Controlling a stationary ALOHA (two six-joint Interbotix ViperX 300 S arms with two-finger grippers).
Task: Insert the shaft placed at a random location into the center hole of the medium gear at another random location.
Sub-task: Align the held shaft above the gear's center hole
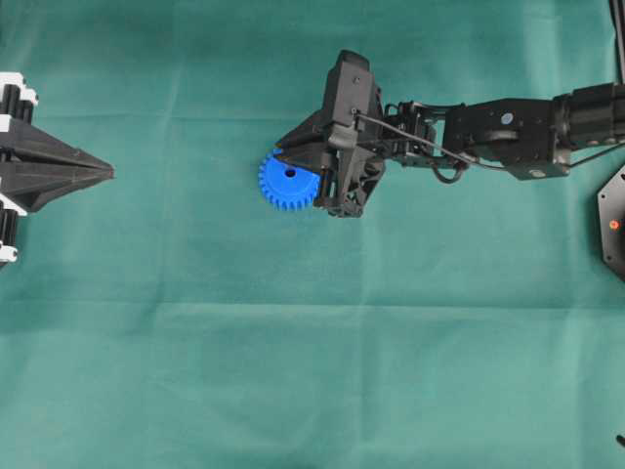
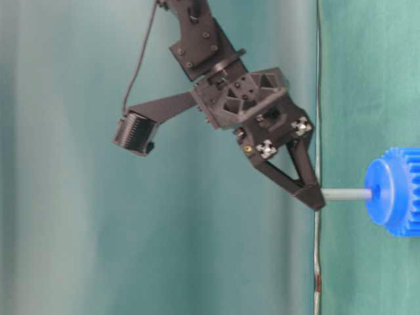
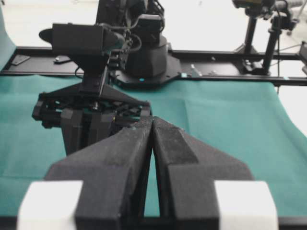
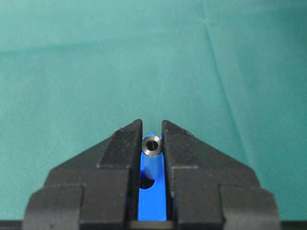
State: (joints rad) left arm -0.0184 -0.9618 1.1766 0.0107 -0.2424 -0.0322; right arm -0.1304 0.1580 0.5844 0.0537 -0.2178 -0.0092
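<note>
Right gripper [image 4: 152, 139] jaws were clamped on the shaft [image 4: 152, 145], its shiny end toward the wrist camera. Below sat the medium gear [image 1: 287, 183], mid-cloth, toward the far edge of the green cloth [image 1: 293, 371]. From table level the shaft tip met the hub near the center hole [image 1: 290, 173]; seating unclear. Advice: keep shaft square, press slowly. Left gripper [image 1: 105, 173] sat closed, empty, at the cloth's left edge.
</note>
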